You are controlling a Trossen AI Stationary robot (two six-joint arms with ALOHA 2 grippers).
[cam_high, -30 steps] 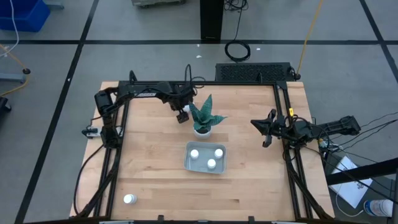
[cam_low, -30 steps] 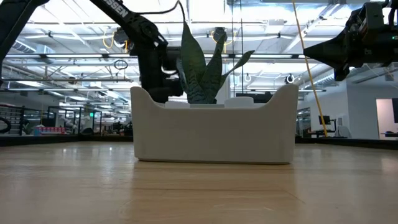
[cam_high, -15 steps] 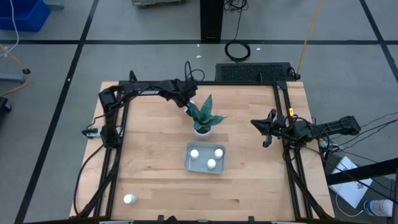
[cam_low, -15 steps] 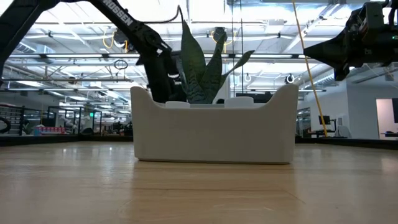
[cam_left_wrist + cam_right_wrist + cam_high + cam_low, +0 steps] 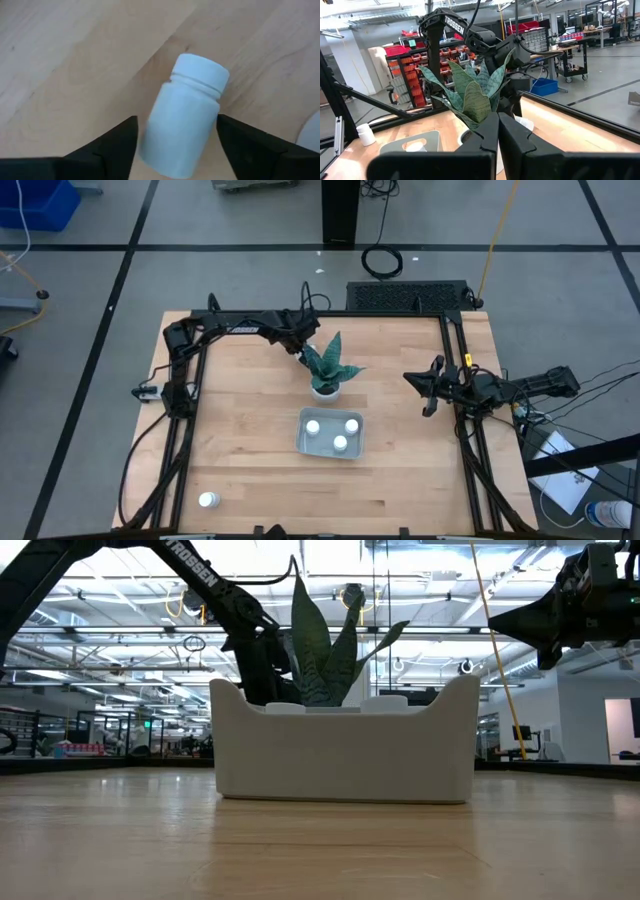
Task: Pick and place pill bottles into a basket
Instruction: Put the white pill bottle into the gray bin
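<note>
While my left arm reached along the worktop's [image 5: 250,440] upper edge, its gripper [image 5: 303,350] had its fingers apart around a pill bottle [image 5: 186,117] beside the plant [image 5: 326,370]. Right gripper [image 5: 424,392] hovered at centre-right, fingers together. Three bottles sat in the basket [image 5: 303,442].

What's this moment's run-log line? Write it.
left gripper: open, straddling pill bottle beside plant | right gripper: shut, parked | basket: three bottles | loose bottle: near-left corner
</note>
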